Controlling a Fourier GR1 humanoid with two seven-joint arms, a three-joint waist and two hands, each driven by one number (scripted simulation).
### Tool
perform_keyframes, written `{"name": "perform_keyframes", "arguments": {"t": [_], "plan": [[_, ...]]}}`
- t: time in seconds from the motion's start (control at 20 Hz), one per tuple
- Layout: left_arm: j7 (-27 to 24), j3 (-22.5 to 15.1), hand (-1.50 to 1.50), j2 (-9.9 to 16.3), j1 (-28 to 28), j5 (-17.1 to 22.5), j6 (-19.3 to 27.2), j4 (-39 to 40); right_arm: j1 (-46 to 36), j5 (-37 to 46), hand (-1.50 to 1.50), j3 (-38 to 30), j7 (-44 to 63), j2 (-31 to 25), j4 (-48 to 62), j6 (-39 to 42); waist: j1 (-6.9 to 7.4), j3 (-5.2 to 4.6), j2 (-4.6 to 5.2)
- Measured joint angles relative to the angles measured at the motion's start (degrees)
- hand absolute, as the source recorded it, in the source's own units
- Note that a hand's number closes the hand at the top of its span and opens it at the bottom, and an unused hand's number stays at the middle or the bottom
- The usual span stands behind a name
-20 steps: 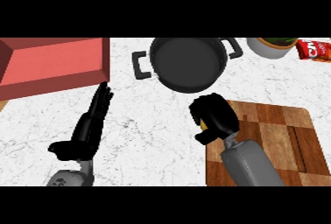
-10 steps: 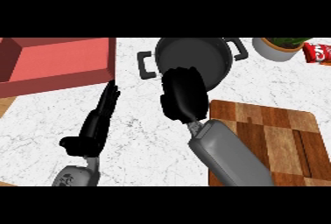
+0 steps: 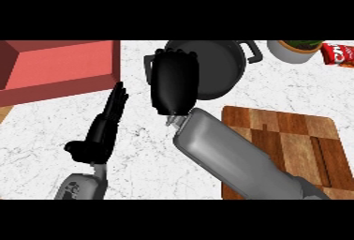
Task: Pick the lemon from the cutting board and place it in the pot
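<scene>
**Right hand over the pot's rim; lemon not visible**

Right hand: it sits at the left part of the pot, back of the hand facing up, fingertips at the far edge of the pot's opening. The fingers bend downward at their ends. Whether they enclose anything cannot be told from above, since the hand's back hides whatever is beneath it. The grey forearm runs diagonally from the lower right, crossing the near-left corner of the cutting board.

Lemon: it shows nowhere in this view. It is not on the exposed part of the cutting board, nor in the uncovered part of the pot's interior. It may be under the right hand, but that cannot be confirmed.

Pot: dark, round, with side handles, standing on the white marbled desk at the far centre. The right half of its inside is visible and dark.

Left hand: it is on the desk's left side, fingers straight and together, pointing away from the robot, holding nothing. It is well apart from the pot.

Other items: a red box-like tray lies at the far left. A pale planter and a red packet sit at the far right, beyond the cutting board.
</scene>
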Motion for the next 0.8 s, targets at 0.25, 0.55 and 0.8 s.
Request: {"name": "perform_keyframes", "arguments": {"t": [0.25,0.55,0.8], "plan": [[-0.62,0.54,0.0,0.13,0.86,-0.15,0.48,-0.01,-6.92,-3.33,1.5,1.31,3.04,-0.25,8.1,-1.73,-1.27,0.03,0.27],[0.0,1.51,0.0,0.59,2.18,0.06,1.08,-1.68,-12.74,-7.53,1.5,0.59,3.1,-0.29,17.1,-4.88,-3.51,0.11,0.2],[-0.61,2.16,0.0,0.79,3.53,0.26,1.25,-2.39,-15.23,-10.33,1.5,-0.59,0.76,-0.2,25.47,-8.96,-4.95,0.15,0.2]]}}
